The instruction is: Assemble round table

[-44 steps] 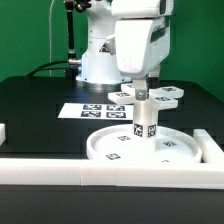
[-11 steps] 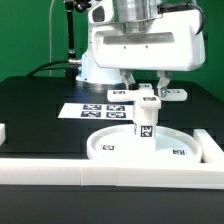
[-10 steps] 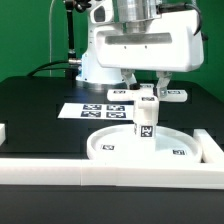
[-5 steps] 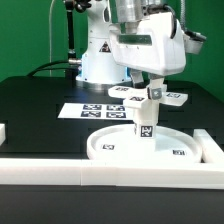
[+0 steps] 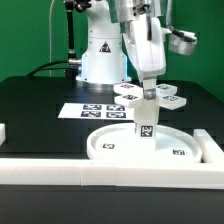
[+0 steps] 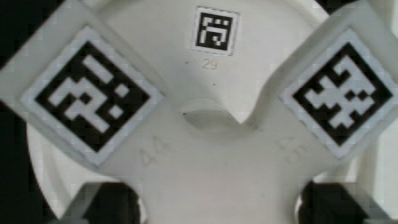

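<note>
The wide rimmed disc (image 5: 104, 146) lies at the front of the black table. The short thick post (image 5: 146, 126) stands upright in its middle, with tags on its sides. My gripper (image 5: 148, 100) comes straight down onto the top of the post and is shut on it. In the wrist view the post (image 6: 222, 150) fills the picture between my dark fingers (image 6: 111, 200), my gripper (image 6: 222, 205) closed round it, and a tag on the disc (image 6: 214, 28) shows beyond. The cross-shaped piece (image 5: 172, 98) sits on top of the post, partly hidden by my gripper.
The marker board (image 5: 92, 110) lies flat behind the disc, toward the exterior view's left. A long white rail (image 5: 90, 172) runs along the table's front edge, with white pieces at the left edge (image 5: 3, 130) and right of the disc (image 5: 207, 146). The robot base (image 5: 100, 55) stands at the back.
My gripper has turned about the upright axis while staying on top of the post: its broad face showed one second ago, its narrow side shows now. The post and disc stay in place.
</note>
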Robot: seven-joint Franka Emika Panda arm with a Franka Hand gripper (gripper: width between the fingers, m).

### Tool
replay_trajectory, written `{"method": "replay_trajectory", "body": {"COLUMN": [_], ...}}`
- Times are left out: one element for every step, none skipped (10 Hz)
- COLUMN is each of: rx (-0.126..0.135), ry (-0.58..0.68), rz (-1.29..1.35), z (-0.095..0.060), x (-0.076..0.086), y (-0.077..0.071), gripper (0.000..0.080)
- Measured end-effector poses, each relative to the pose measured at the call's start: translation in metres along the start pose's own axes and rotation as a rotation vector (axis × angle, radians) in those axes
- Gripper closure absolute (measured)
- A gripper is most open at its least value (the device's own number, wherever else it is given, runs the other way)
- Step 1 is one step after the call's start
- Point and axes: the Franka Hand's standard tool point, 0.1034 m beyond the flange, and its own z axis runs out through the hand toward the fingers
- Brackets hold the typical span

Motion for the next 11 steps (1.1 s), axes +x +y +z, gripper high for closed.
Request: {"method": "replay_trajectory", "body": {"rx": [0.002, 0.002, 0.000, 0.000, 0.003, -0.001, -0.004, -0.001, -0.004, -0.006, -0.006], "ry": [-0.006, -0.008, -0.008, -0.009, -0.010, -0.015, -0.022, -0.028, -0.029, -0.029, -0.026], "rz": [0.032, 0.038, 0.018, -0.036, -0.110, -0.133, -0.171, -0.182, -0.178, -0.194, -0.325], "z": [0.000, 0.000, 0.001, 0.000, -0.004, -0.010, -0.017, -0.021, -0.018, -0.017, -0.016], "x": [0.000, 0.000, -0.001, -0.002, -0.002, -0.003, -0.006, -0.008, -0.008, -0.008, -0.008], "y": [0.000, 0.000, 0.000, 0.000, -0.001, -0.001, -0.002, -0.002, -0.001, -0.001, 0.000], "gripper": [0.0354, 0.0354, 0.0216, 0.0216, 0.0164, 0.0154, 0.0154, 0.0151, 0.0151, 0.0151, 0.0151]}}
